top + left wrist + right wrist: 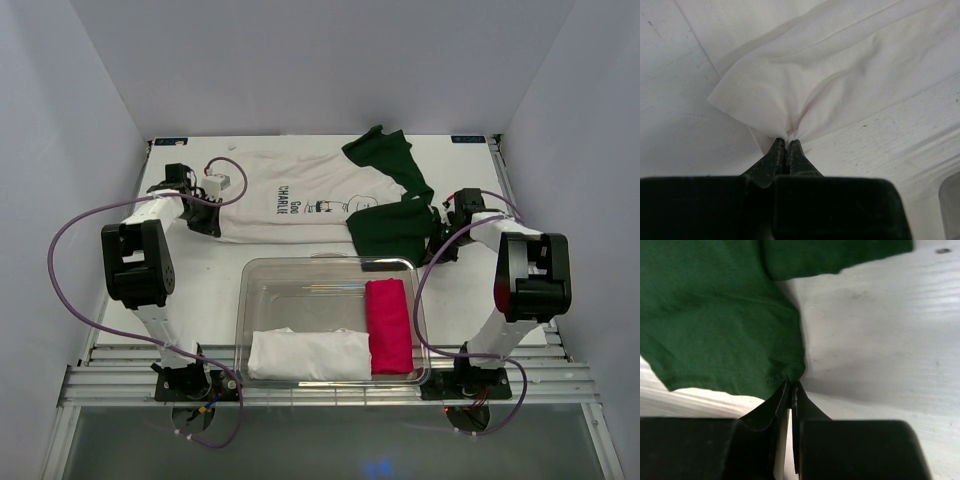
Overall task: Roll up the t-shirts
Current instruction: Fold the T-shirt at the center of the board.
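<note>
The white t-shirt [290,200] with black lettering lies spread across the far table. Its dark green sleeves lie crumpled at its right end. My left gripper [212,222] is shut on the white shirt's left edge; in the left wrist view the cloth [790,85] bunches at the closed fingertips [786,141]. My right gripper [447,222] is shut on one green sleeve's right edge; in the right wrist view the green hem [730,330] is pinched at the tips [792,386].
A clear plastic bin [330,275] stands at the near middle, holding a rolled white cloth [305,355] and a rolled bright pink cloth [388,325]. White walls enclose the table on three sides.
</note>
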Tool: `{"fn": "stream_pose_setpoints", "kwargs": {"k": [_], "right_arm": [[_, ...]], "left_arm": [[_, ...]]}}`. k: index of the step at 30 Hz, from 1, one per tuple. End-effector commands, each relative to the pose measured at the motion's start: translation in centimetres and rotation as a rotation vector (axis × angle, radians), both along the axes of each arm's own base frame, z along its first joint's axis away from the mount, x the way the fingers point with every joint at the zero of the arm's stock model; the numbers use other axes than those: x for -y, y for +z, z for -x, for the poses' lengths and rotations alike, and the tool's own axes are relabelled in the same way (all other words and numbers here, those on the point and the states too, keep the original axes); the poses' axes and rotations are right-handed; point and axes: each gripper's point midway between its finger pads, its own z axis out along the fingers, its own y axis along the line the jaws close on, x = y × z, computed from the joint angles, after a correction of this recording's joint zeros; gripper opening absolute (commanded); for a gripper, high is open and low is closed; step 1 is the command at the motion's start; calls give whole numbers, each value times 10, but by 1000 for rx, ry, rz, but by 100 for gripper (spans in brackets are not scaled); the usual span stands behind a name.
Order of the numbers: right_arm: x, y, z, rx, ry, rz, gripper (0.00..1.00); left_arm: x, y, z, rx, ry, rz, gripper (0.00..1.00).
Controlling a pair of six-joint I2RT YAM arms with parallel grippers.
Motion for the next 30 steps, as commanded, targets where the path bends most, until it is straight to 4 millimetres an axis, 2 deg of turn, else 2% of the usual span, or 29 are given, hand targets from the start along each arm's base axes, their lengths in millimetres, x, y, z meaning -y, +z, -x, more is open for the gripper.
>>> {"fn": "stream_pose_setpoints", "kwargs": {"k": [1, 4, 5, 8, 9, 11, 12, 14, 16, 18, 19, 21, 22, 23, 24, 25, 26, 28, 30], "right_arm": [[-13, 14, -14, 56, 80, -70, 8], [-21, 44, -39, 134, 125, -116, 8], [-23, 62, -56, 181, 129, -124, 8], [-29, 85, -80, 243, 127, -162, 8], [-31, 101, -95, 288, 132, -176, 8], [-39, 105, -106, 292, 143, -228, 8], [-42, 115, -116, 321, 143, -246, 8], [-46, 115, -126, 329, 143, -272, 8], [-64, 126, -142, 371, 161, -320, 8], [-71, 137, -158, 408, 142, -369, 8], [-75, 148, -176, 458, 120, -405, 8], [-81, 155, -194, 497, 106, -421, 8], [-83, 147, -207, 492, 80, -424, 8], [-87, 158, -219, 521, 80, -432, 8], [-89, 159, -226, 524, 71, -439, 8], [-93, 146, -234, 493, 48, -459, 8], [-94, 156, -245, 520, 44, -470, 8], [-94, 151, -258, 526, 15, -470, 8], [-93, 162, -273, 582, -17, -483, 8]], "left_arm": [[-6, 18, -13, 65, -3, -18, 0], [-7, 18, -15, 67, -7, -23, 0], [-7, 18, -16, 70, -8, -24, 0], [-7, 16, -16, 66, -10, -27, 0], [-7, 17, -18, 69, -10, -27, 0], [-7, 16, -18, 65, -11, -25, 0], [-7, 17, -19, 70, -11, -26, 0], [-8, 16, -20, 71, -14, -29, 0], [-9, 16, -20, 73, -15, -35, 0], [-8, 15, -19, 71, -20, -35, 0], [-9, 16, -20, 74, -18, -34, 0], [-8, 15, -21, 73, -20, -34, 0], [-8, 16, -23, 77, -19, -32, 0], [-8, 15, -22, 74, -19, -32, 0], [-8, 16, -23, 78, -21, -31, 0], [-8, 16, -24, 80, -21, -32, 0], [-8, 17, -24, 81, -21, -32, 0], [-8, 16, -24, 81, -20, -31, 0], [-8, 16, -23, 79, -19, -30, 0]]}}
